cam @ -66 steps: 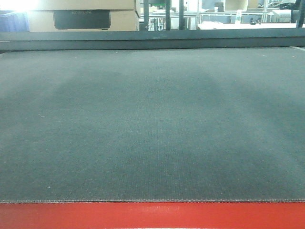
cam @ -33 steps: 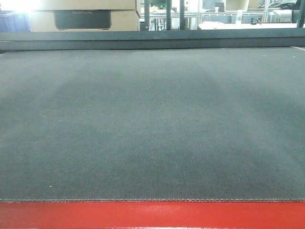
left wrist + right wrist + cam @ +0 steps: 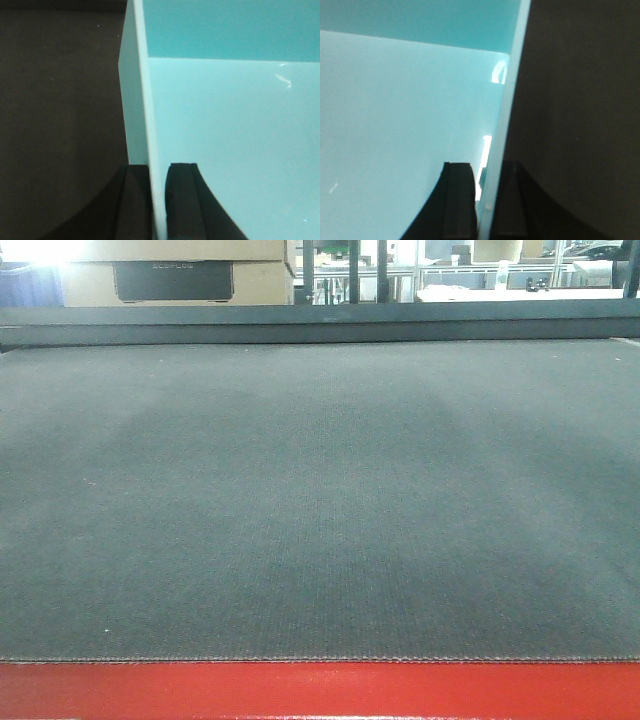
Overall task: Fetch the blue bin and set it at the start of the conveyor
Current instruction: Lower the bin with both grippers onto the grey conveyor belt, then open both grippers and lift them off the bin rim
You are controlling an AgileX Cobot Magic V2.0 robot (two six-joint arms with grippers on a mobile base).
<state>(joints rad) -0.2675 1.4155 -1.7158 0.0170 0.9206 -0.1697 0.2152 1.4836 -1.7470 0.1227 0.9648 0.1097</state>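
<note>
Both arms grip the pale turquoise blue bin (image 3: 225, 125) by opposite side walls. The left wrist view shows the left tool (image 3: 156, 170) closed on a thin upright wall, one black finger (image 3: 134, 200) outside the tub and the other inside. In the right wrist view the right tool (image 3: 487, 170) clamps the other wall the same way. A dark surface (image 3: 60, 100) lies outside each wall, and whether the bin rests on it cannot be told. The bin shows only in the wrist views. The front view looks across the conveyor start (image 3: 320, 500), its grey textured belt running from a glossy red front edge (image 3: 320, 690) to a dark crossbar (image 3: 320, 322), with cardboard boxes (image 3: 170, 275) beyond.
</note>
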